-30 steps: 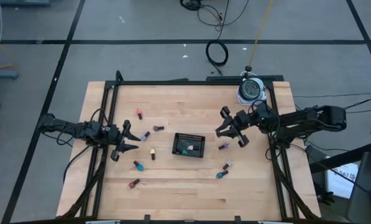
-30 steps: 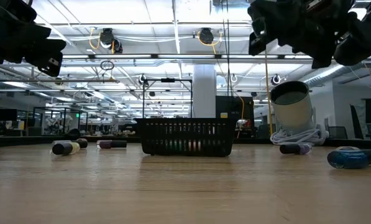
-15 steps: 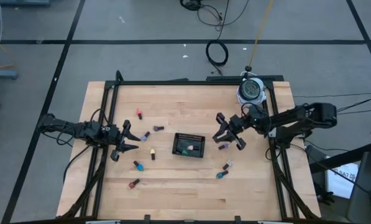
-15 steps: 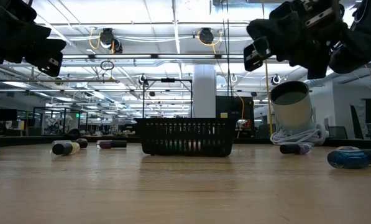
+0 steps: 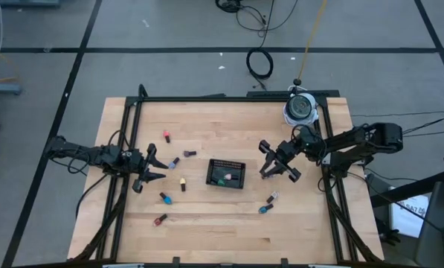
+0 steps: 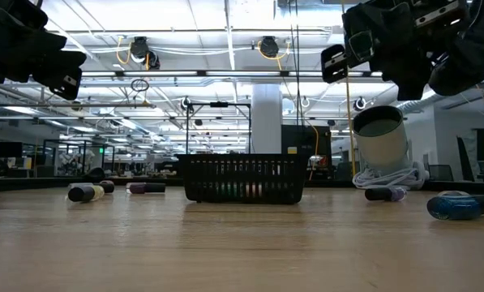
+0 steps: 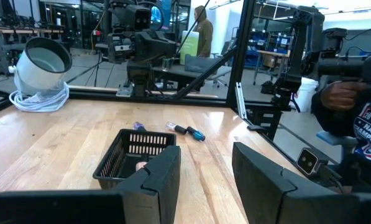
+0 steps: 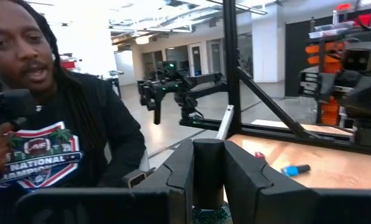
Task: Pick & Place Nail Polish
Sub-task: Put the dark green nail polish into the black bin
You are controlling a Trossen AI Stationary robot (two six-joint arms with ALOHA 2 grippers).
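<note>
The left claw point(image 5: 156, 167) hangs well left of the small black rectangular mesh tray point(image 5: 240, 165), which sits near the middle of the pale wooden worktop point(image 5: 229, 126). Its fingers point(image 7: 163, 177) stand apart with nothing between them. Scattered around it on that side of the tray lie several tiny dark-capped nail polish bottles: a red bottle point(image 5: 166, 136) towards the far edge, a purple bottle point(image 5: 174, 161) just beside the claw, a yellow bottle point(image 5: 183, 183) and a blue bottle point(image 5: 163, 198) nearer the front, and another red one point(image 5: 160, 219) nearest the front. Inside the tray I can make out a pink bottle point(image 5: 225, 177) and something green beside it.

Just right of the tray, the right claw point(image 5: 270, 170) is up off the worktop, clamped on the dark cap of a teal-looking bottle point(image 8: 208, 163). In front of it, right of the tray, a pale bottle point(image 5: 273, 197) and a teal bottle point(image 5: 264, 210) lie close together. A white round canister point(image 5: 301, 108) stands at the far right corner.
</note>
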